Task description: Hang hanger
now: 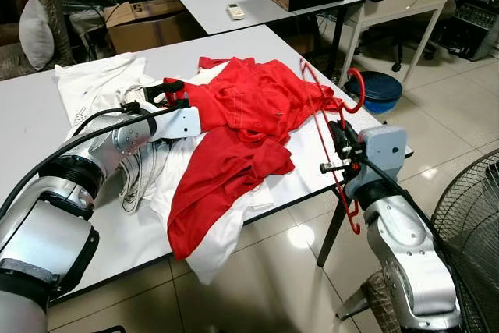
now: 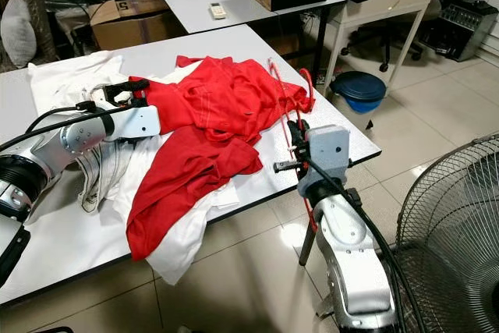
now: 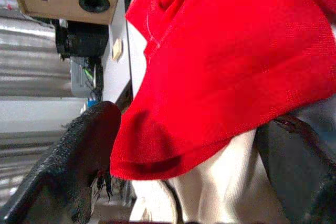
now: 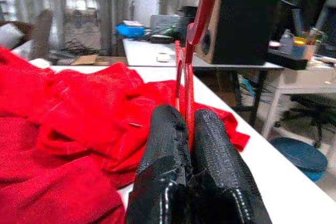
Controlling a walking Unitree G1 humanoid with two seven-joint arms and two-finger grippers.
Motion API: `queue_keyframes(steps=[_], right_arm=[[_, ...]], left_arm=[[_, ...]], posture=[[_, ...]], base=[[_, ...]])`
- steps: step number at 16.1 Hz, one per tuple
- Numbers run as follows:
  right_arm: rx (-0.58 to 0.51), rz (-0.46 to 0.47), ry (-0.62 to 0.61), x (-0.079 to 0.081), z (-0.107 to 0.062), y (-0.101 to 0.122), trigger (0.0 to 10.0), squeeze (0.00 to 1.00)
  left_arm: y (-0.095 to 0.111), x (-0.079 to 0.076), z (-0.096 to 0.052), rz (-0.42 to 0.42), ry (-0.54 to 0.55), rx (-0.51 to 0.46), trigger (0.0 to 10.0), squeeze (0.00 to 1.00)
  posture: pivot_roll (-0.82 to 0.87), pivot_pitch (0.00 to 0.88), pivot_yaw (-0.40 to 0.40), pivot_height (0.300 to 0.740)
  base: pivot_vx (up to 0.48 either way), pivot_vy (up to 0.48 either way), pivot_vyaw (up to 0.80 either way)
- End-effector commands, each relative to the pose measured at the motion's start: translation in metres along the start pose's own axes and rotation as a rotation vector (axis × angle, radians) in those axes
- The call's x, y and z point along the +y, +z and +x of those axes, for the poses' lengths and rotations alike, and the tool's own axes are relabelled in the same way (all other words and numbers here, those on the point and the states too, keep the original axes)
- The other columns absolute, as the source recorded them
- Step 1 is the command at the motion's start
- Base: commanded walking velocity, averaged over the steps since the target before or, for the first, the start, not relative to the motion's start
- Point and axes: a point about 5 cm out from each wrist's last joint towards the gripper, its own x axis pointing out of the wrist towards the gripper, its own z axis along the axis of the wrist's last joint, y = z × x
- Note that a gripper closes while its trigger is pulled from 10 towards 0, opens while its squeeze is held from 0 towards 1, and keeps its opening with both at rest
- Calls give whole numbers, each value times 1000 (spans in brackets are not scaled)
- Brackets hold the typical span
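On white table (image 1: 47, 126), right gripper (image 1: 341, 139) clamps red hanger (image 1: 331, 126); left gripper (image 1: 166, 93) spread.

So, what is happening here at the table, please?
The robot is working with clothes on a white table. Its right gripper is shut on a red hanger at the table's right edge, hook up. Its left gripper is open at the edge of a red shirt, which lies crumpled over a white shirt. The hanger is not yet inside the shirt.
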Motion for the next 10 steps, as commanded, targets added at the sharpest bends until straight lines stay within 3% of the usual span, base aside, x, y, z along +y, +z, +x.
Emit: queue_keyframes(steps=[1,3,4,5,6,7,8,10], right_arm=[[-48,6,45,2,-1,10,10000,0],[-74,29,67,-4,-9,12,10000,0],[-76,24,72,-5,-11,11,10000,0],[-75,20,77,-6,-15,9,10000,0],[-74,19,80,-6,-17,8,10000,0],[-64,17,84,-6,-23,4,10000,0],[-53,19,82,-6,-27,1,10000,0],[-41,32,56,-4,-33,-2,10000,0]], left_arm=[[2,-3,-2,-31,8,-42,10000,0],[10,-13,-4,-54,-16,-121,8078,0],[12,-16,-4,-56,-19,-135,8078,0],[13,-19,-4,-66,-16,-142,6941,0],[13,-21,-4,-73,-12,-143,6941,0],[13,-25,-4,-98,0,-134,4471,0],[12,-27,-4,-106,2,-130,4078,0],[8,-30,-8,-114,5,-123,4353,0]], posture=[[-125,0,79,740],[-138,0,99,740],[-142,0,102,740],[-152,0,108,740],[-152,0,108,740],[-151,0,110,740],[-153,0,110,740],[-174,0,123,740]], base=[[0,0,0],[0,0,0],[0,0,0],[0,0,0],[0,0,0],[0,0,0],[0,0,0],[0,0,0]])
